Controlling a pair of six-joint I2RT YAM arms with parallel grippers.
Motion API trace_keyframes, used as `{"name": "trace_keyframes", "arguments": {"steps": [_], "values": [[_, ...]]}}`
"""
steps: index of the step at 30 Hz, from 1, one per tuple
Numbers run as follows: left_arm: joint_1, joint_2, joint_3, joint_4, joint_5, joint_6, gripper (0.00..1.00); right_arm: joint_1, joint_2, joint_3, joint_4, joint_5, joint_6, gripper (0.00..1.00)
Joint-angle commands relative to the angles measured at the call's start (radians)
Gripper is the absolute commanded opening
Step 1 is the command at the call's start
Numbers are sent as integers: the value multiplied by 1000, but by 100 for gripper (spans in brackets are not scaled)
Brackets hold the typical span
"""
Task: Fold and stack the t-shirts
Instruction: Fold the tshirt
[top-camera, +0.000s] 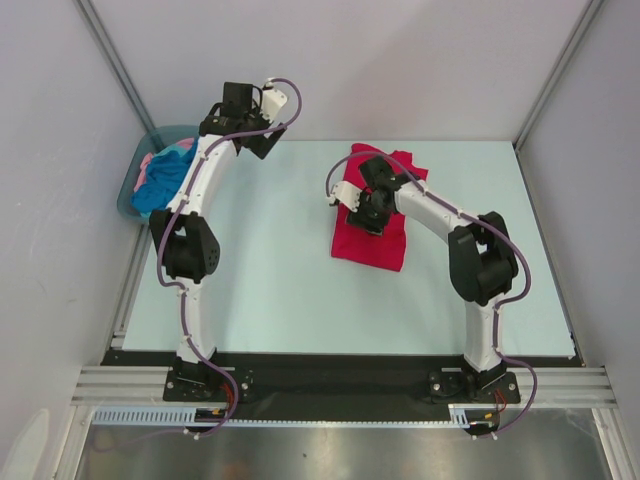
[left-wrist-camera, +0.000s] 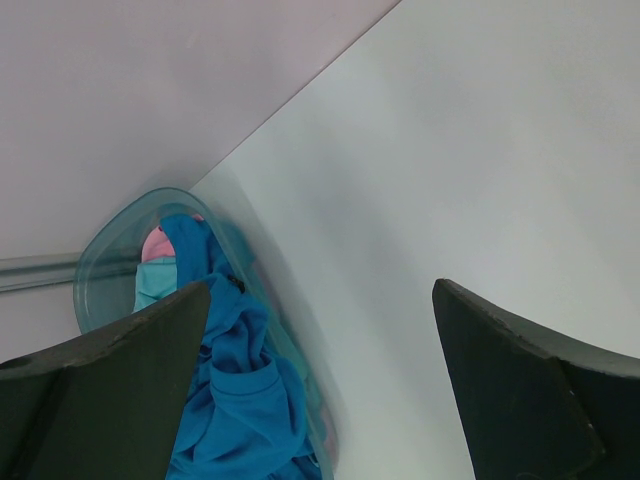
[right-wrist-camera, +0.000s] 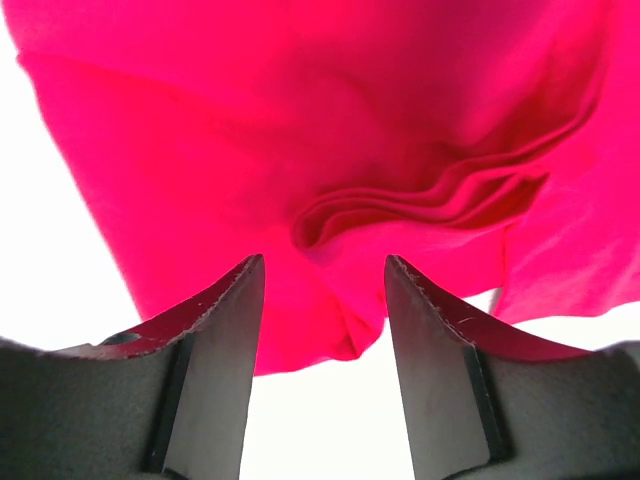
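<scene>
A crimson-red t-shirt lies partly folded on the table, right of the middle. My right gripper hovers over its middle. In the right wrist view the gripper is open, and a folded corner of the red shirt lies between and beyond the fingertips. The turquoise-blue t-shirt and the pale pink t-shirt lie crumpled in the tub at the back left. My left gripper is raised to the right of the tub, open and empty. The blue shirt and a bit of the pink one also show in the left wrist view.
The grey-teal plastic tub stands in the back left corner against the wall; its rim shows in the left wrist view. White walls close in the table on the left, back and right.
</scene>
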Motion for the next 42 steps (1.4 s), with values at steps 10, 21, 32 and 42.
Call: {"name": "trace_keyframes", "arguments": {"steps": [10, 21, 32, 42], "values": [[2, -35, 26, 2, -11, -10, 100, -33, 30, -6, 101, -1, 27, 56], [2, -41, 23, 0, -25, -16, 100, -33, 19, -11, 98, -22, 36, 59], [2, -32, 34, -3, -22, -19, 100, -13, -24, -49, 50, -62, 30, 62], [-3, -30, 40, -4, -30, -13, 100, -17, 16, -35, 116, -22, 64, 5]]}}
